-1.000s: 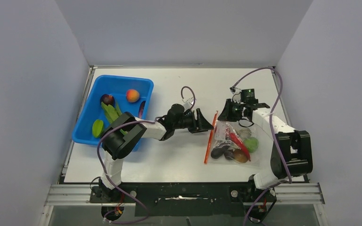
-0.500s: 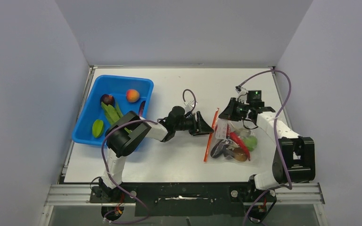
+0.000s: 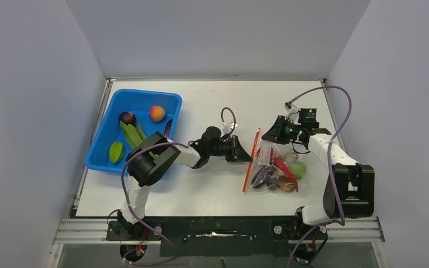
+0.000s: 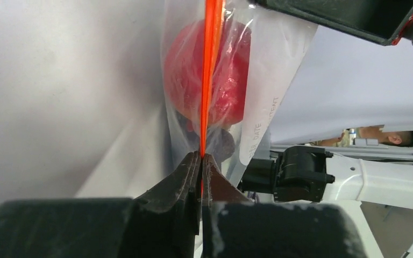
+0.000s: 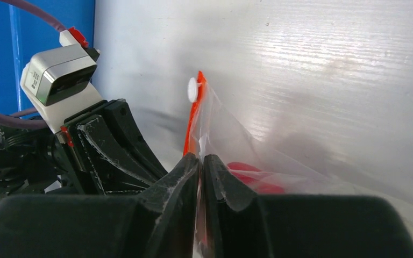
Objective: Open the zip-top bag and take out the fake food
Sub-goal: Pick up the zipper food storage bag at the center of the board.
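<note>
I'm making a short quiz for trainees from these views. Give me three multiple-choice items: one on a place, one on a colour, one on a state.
1. The blue bin sits on the table at its: A left side; B right side; C near-edge centre.
2. The zip-top bag has a zipper strip coloured: A blue; B orange-red; C green.
3. The left hand is: A wide open; B shut on the strip; C holding nothing.
Answers: 1 A, the top view shows it left. 2 B, both wrist views show it. 3 B, its own wrist view shows the pinch.
</note>
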Controlling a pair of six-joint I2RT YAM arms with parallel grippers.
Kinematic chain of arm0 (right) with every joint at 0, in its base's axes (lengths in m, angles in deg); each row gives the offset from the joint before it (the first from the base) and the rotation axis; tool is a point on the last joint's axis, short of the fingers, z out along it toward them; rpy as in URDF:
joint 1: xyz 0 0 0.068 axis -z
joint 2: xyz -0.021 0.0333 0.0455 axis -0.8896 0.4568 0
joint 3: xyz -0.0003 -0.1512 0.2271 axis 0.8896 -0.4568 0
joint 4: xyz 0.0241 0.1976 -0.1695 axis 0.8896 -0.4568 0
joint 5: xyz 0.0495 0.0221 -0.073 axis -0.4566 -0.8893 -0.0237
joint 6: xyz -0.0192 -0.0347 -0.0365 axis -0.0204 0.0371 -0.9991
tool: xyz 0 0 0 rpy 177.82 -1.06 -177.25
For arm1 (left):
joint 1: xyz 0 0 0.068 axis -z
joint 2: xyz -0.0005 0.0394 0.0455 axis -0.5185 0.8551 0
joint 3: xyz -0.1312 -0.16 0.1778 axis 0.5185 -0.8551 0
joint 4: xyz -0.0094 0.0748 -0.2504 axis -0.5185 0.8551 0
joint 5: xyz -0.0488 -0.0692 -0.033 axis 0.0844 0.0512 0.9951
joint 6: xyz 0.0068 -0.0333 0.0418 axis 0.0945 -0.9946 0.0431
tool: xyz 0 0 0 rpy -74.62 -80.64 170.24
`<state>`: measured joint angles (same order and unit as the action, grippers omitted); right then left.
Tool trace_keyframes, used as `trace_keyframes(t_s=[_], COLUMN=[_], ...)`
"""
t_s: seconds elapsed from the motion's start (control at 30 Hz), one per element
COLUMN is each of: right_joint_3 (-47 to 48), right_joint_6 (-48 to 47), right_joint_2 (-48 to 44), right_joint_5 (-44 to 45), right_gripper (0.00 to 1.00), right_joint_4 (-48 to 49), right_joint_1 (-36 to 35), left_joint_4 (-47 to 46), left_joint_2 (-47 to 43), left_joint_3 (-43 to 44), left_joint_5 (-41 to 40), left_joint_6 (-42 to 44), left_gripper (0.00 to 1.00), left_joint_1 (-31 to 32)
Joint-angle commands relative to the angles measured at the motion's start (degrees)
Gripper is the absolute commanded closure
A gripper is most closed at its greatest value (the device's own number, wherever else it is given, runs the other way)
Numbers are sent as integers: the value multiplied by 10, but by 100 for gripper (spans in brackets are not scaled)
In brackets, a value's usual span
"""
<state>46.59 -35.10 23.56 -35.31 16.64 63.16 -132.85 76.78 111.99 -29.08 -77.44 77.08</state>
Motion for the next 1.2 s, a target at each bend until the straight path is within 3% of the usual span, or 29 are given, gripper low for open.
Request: trace_keyframes(t_s=[0.0,0.13,0.27,0.43,0.67,0.83,0.97,1.17], right_joint_3=[14,30,43,17,-81,-84,-82,-60], right_joint_6=[-4,-13,-28,-31,-78,-104,-131,-276], right_joint_2=[-42,-74,-135,-229,-345,-340,-315,-285], right_joint_5=[-38,-40,-2,60,2,-82,-238,-223], right_gripper=[84,47,32,28,27,28,28,28], right_joint_4=[11,-15,-25,54,224,238,264,175], right_joint_1=[21,40,67,85,85,83,66,-36], left_joint_4=[28,222,453,668,857,945,1075,1124], left_joint_2=[-43,-100,-162,-220,-261,-265,-232,-247], left_joint_3=[33,85,161,277,396,463,547,506], left_joint_5=[18,-24,-92,-97,-138,-136,-149,-168], left_joint_6=[61,190,331,462,583,627,692,742], left_gripper=[100,100,100,100,100,100,100,100], left_joint_1=[-9,-7,-4,-10,-8,0,27,37])
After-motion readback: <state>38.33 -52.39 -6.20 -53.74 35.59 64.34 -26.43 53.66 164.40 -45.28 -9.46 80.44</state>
